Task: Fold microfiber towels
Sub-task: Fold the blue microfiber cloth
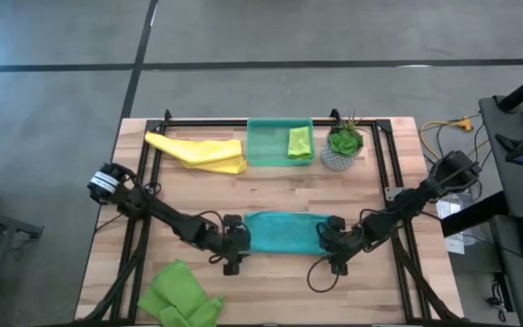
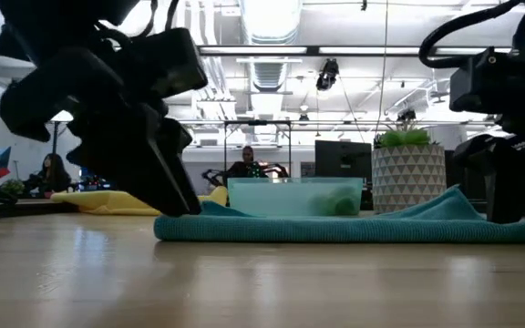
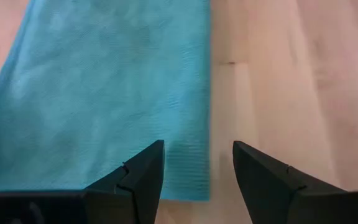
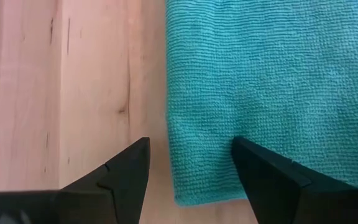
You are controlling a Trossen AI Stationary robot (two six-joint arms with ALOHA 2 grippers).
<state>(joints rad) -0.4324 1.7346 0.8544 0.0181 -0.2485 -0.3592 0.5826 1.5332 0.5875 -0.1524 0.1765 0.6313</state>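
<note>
Towel (image 1: 283, 232) of teal colour lay flat in the middle of the table (image 1: 271, 195), already folded into a long band, with one gripper at each short end. The left gripper (image 3: 197, 180) stood over the near corner at its end, jaws open and empty, one finger above the cloth and the other above bare wood. The right gripper (image 4: 188, 177) stood the same way at the opposite end, jaws open, holding nothing.

To do this step well, I think each gripper should go straight down, so that one finger slides under the hem and the other presses from above — then both close together. If only one side catches, the band would probably skew when lifted. Both layers must be pinched, not only the upper one.

The cloth looked soft and thin, with fine ribbed loops and a stitched hem. The table was pale wood planks, smooth. Further back lay a yellow towel (image 1: 198, 151), loosely crumpled, and a translucent green tray (image 1: 266, 145) with a small lime towel (image 1: 300, 142) folded inside. Another lime towel (image 1: 180, 295) lay crumpled at the near edge — still not folded.
</note>
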